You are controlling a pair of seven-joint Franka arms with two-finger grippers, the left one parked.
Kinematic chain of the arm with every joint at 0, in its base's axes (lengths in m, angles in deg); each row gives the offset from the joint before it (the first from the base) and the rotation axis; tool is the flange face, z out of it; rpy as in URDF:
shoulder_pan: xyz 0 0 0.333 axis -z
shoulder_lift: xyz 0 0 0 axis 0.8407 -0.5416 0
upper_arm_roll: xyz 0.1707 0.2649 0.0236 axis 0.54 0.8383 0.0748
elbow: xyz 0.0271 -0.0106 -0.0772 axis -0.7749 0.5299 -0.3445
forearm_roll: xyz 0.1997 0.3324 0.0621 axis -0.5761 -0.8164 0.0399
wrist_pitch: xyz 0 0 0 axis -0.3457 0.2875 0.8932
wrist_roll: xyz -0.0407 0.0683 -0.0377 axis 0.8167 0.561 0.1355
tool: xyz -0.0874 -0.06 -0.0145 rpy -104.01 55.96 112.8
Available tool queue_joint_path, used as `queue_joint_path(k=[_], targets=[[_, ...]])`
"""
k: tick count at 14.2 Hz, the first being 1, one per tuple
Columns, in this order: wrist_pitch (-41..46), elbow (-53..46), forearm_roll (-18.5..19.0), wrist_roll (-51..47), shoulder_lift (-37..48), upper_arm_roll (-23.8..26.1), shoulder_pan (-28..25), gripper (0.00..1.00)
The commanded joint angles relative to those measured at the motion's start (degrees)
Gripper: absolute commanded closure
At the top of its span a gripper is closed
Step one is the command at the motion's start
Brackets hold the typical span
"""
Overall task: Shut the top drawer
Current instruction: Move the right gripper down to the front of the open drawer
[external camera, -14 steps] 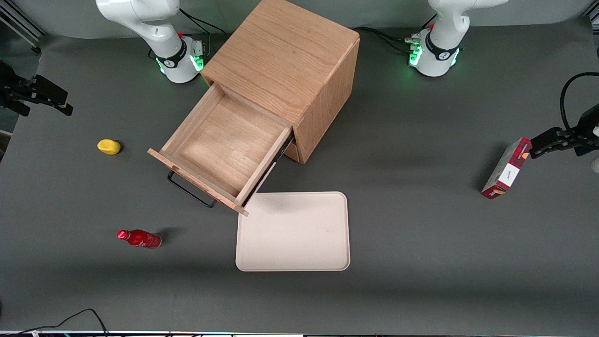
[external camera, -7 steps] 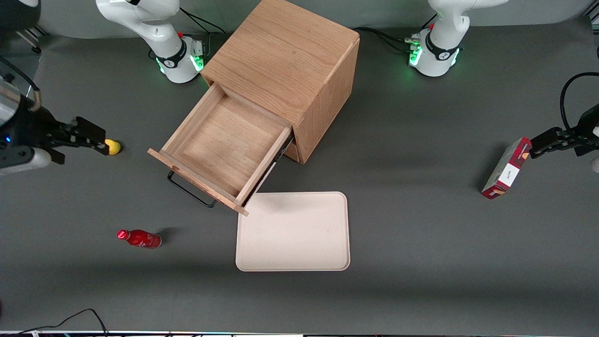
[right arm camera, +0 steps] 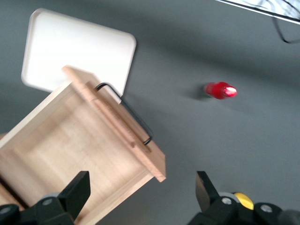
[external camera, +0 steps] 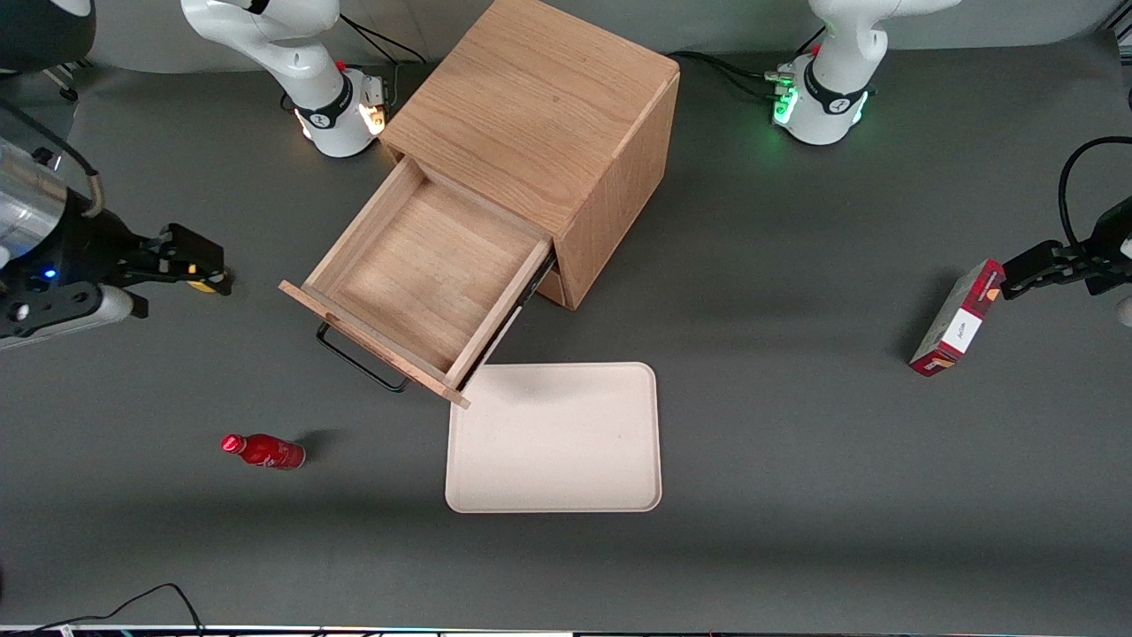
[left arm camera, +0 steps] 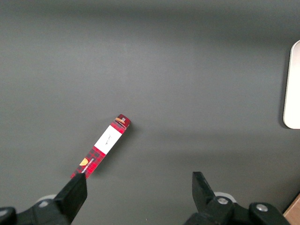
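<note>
The top drawer (external camera: pixel 423 270) of the light oak cabinet (external camera: pixel 539 106) is pulled far out and is empty. Its thin black bar handle (external camera: pixel 358 361) faces the front camera and the working arm's end. In the right wrist view the drawer (right arm camera: pixel 79 154) and its handle (right arm camera: pixel 127 112) also show. My right gripper (external camera: pixel 196 263) is open and empty, in the air toward the working arm's end of the table, well apart from the drawer. In the right wrist view its fingertips (right arm camera: pixel 78 187) stand wide apart, with the drawer's front corner between them at a lower level.
A cream tray (external camera: pixel 554 437) lies on the table just in front of the drawer. A red bottle (external camera: pixel 263 450) stands upright nearer the front camera. A yellow object (right arm camera: pixel 243 200) is by my gripper. A red box (external camera: pixel 958 318) stands toward the parked arm's end.
My right arm has come further into the front view from the working arm's end and moved toward the drawer, now covering the yellow object. The drawer has not moved.
</note>
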Motion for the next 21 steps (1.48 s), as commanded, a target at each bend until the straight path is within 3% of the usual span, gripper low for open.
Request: queue_joint_path(k=[1, 6, 8, 13, 21], targets=[[1.11, -1.69, 1.15, 13.47, -2.23, 2.02, -0.27, 0.0], [1.02, -1.6, 1.41, 40.98, -5.05, 1.24, -0.09, 0.0], [0.67, -1.78, 1.41, 45.41, -6.45, 1.14, 0.26, 0.0], [-1.88, -1.78, 1.41, 44.46, -9.09, 0.71, 0.08, 0.0], [-3.02, 0.15, 0.62, 33.14, -18.14, 1.06, 0.0, 0.0]])
